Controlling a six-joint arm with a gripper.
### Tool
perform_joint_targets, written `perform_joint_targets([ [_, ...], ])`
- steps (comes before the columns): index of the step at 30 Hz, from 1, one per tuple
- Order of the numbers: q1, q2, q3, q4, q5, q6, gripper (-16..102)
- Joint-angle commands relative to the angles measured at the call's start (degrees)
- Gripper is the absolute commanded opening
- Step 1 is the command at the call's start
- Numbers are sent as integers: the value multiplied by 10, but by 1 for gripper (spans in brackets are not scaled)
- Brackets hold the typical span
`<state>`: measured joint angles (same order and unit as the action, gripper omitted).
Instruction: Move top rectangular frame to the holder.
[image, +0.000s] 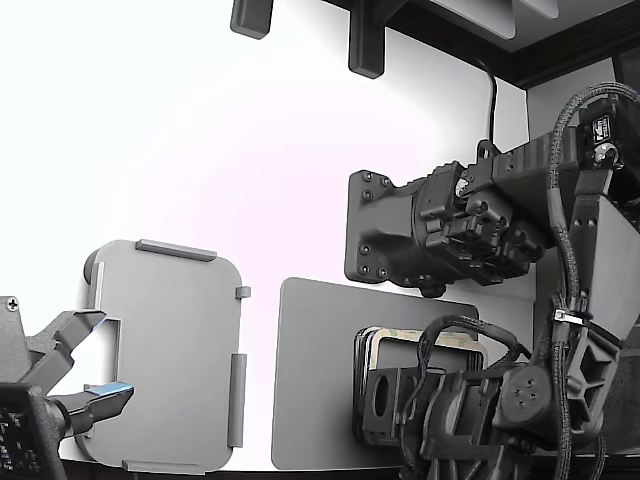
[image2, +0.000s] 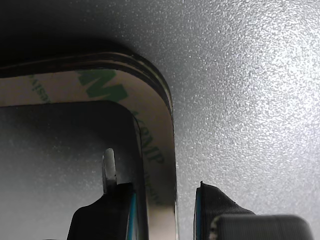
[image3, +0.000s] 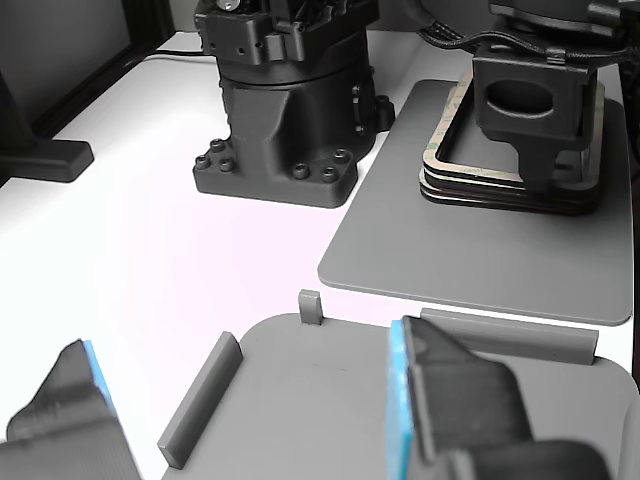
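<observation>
Gripper (image2: 162, 210) open, black blue-padded jaws straddling one side of the tan-beige, green-printed top rectangular frame (image2: 156, 130); contact possibly not made. Frame lies atop its stack on dark grey flat mat (image3: 400, 240). Light grey tabbed holder (image: 170, 360) well apart.

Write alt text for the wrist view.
The gripper straddles one side of the top rectangular frame, one of its fingers inside the hollow centre and the other outside, not yet closed. The tan frame with green print lies on a stack of frames on a textured grey mat.
</observation>
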<state>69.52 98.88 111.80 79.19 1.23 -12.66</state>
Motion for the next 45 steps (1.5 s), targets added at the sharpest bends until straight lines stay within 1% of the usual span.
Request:
perform_joint_targets([
  [1,-12,16,-10,-4,1,1,45],
  [21,-12,12,-12,-3,0,11,29],
  [24,-13,15,-8,-3,3,10,19],
  [29,-15,12,-6,-8,15,18,-10],
  [33,-16,9,-13,-6,12,14,-10],
  [37,-16,8,-34,11,15,18,-10],
  [45,-26,15,-121,92,37,56,-11],
])
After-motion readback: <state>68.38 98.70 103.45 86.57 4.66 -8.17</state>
